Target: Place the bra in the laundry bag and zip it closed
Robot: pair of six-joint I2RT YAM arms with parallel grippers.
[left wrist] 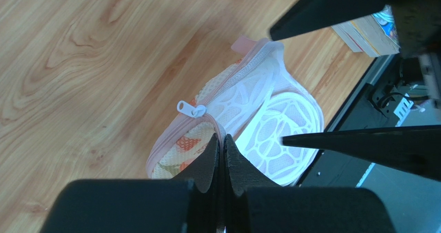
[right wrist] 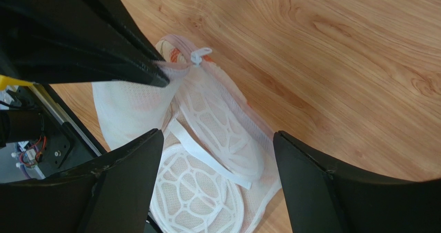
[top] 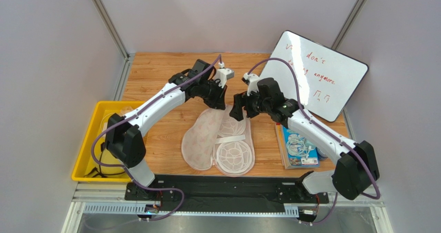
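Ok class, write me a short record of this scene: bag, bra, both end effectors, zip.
laundry bag: lying open, white mesh lining showing
bra: not visible in any view
left end effector: shut on the bag's rim, beside the zipper pull
right end effector: open, above the bag
zip: not yet closed

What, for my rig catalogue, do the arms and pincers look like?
The left arm and right arm have white links, black joints and a looping purple cable. The left pincer and right pincer are matte black and tapering.
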